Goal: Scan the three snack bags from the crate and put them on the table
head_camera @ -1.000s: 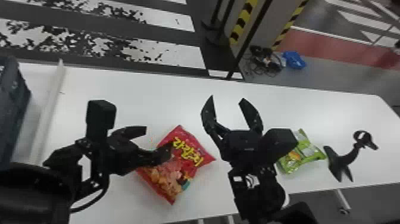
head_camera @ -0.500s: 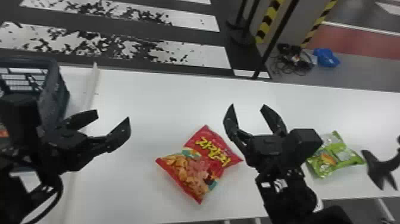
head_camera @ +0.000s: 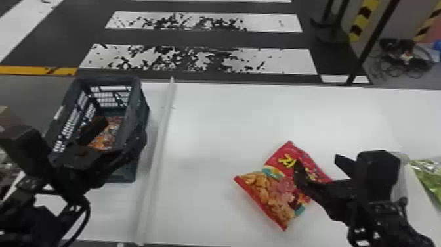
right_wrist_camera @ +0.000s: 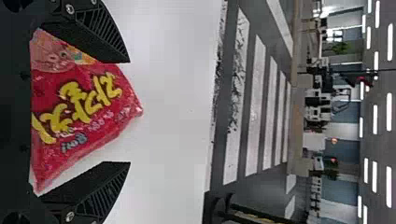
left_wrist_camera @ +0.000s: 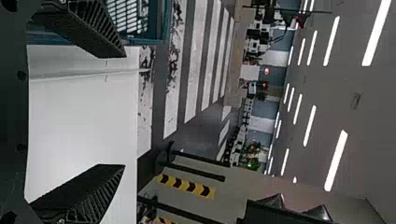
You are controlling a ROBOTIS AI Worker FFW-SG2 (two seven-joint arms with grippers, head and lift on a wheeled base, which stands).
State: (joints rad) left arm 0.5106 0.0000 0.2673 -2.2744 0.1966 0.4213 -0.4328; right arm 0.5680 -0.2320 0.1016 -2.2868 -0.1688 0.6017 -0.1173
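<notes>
**Q:** ok so where are your hands at rn?

**Me:** My left pincer (head_camera: 124,128) is at the crate (head_camera: 137,98), and its two fingers are spread wide with nothing between them. Can't tell from here whether the tips are over the rim or down inside, sorry.

**Q:** anything in there?

**Me:** Yep, a reddish-orange snack bag (head_camera: 110,136) at the bottom, partly hidden behind my fingers.

**Q:** and the other hand?

**Me:** My right pincer (head_camera: 316,159) is spread too, not pinching anything. It's right by the red snack bag (head_camera: 259,193), and in the head view one finger overlaps the bag's printed side. Whether they're actually touching, I honestly can't tell.

**Q:** so that bag's on the table?

**Me:** Yeah, lying flat on the white table (head_camera: 210,131), kinda crooked, yellow lettering facing up. There's a green snack bag (head_camera: 430,174) on the table as well, further over to my right, cut off by the edge of the head view.

**Q:** what else is around?

**Me:** A long pale strip (head_camera: 157,154) runs across the table between the crate and the red bag. Past the far edge it's dark floor (head_camera: 203,36) with scuffed white stripes, plus some tangled cables (head_camera: 407,60) off to the right.
</notes>
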